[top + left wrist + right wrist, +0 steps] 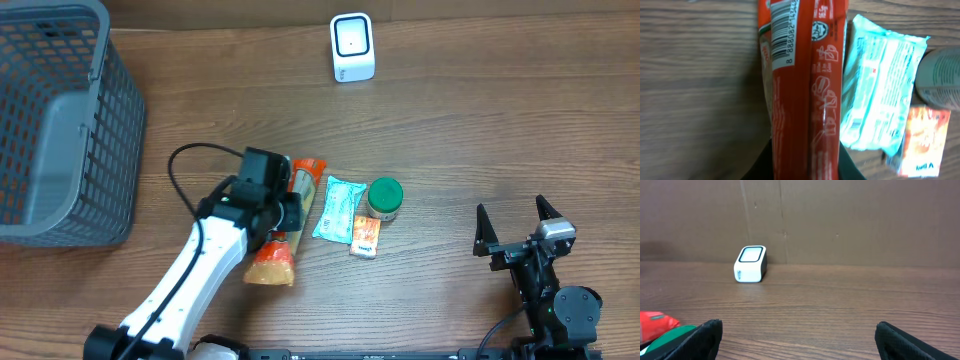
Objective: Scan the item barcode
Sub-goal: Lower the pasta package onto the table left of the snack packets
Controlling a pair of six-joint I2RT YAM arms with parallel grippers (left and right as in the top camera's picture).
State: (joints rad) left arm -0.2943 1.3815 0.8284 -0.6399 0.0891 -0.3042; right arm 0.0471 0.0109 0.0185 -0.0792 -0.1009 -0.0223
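A long red-orange packet lies lengthwise between the jaws of my left gripper, which is shut on its middle. In the left wrist view the packet fills the centre, its white barcode facing the camera near the top, and the black fingertips press its sides at my left gripper. Whether the packet rests on the table I cannot tell. The white scanner stands at the back of the table, also visible from the right wrist as the scanner. My right gripper stands open with nothing in it at the front right.
Beside the held packet lie a teal packet, a small orange box and a green-lidded jar. A grey mesh basket fills the back left corner.
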